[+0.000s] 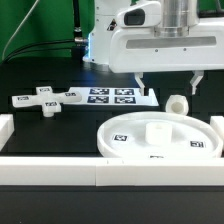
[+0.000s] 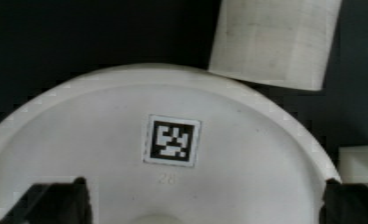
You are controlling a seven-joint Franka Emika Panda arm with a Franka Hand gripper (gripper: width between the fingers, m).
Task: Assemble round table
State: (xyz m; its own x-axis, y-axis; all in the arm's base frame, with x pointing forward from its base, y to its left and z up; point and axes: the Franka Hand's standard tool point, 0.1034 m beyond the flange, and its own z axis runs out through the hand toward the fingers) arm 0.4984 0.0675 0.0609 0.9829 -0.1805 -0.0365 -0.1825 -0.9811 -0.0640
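Observation:
The large round disc (image 1: 190, 143) with its central hub (image 1: 157, 130) lies flat near the front of the table. In the wrist view the disc (image 2: 92, 130) fills most of the picture and shows a square tag (image 2: 176, 140). The short thick cylinder leg (image 1: 177, 104) lies on its side just behind the disc, and it also shows in the wrist view (image 2: 273, 45). The cross-shaped piece (image 1: 45, 100) lies on the exterior view's left. My gripper (image 1: 168, 82) hangs above the disc with its jaws wide apart and nothing between them. In the wrist view my gripper (image 2: 202, 205) has one dark finger at each side.
The marker board (image 1: 115, 97) lies flat behind the disc, between the cross-shaped piece and the leg. A long white border bar (image 1: 90, 170) runs along the front, and another (image 1: 5, 125) stands on the exterior view's left. Green cloth hangs at the back.

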